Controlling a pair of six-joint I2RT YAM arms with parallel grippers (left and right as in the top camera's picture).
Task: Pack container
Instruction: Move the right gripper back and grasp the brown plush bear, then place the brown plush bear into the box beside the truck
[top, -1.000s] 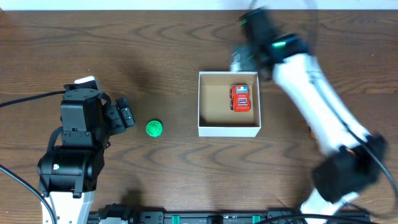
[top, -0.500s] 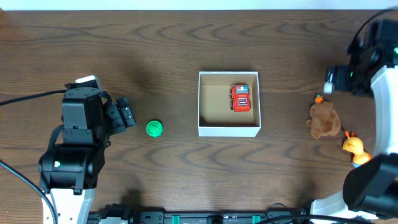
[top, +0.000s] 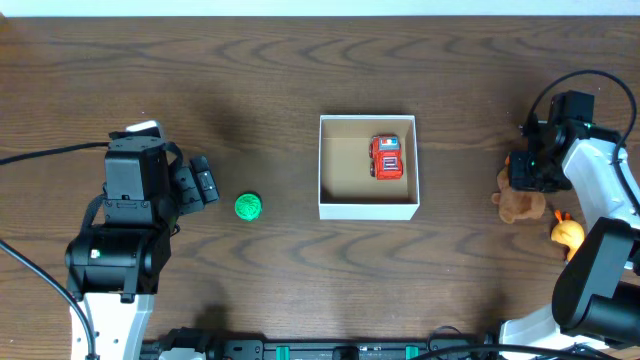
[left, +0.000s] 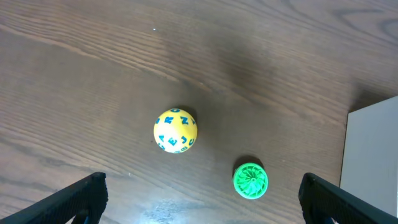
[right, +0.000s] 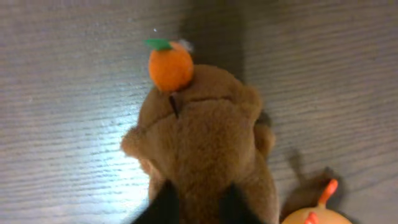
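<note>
The right pincer (top: 522, 178) is hiding part of the plush bear (top: 520, 206) overhead; its jaws are possibly touching fur. The yellow duck (right: 314, 218) is running off the wrist view's lower edge.

The whole counter (top: 250, 60) was taken in from straight above by the overhead view. The left wrist view was aimed downward from some height, and the green ball (left: 250, 180) and an edge of the container (left: 373, 162) were shared with the overhead. The brown plush toy (right: 205, 155), shared likewise, was framed very closely from above by the right wrist view.
</note>
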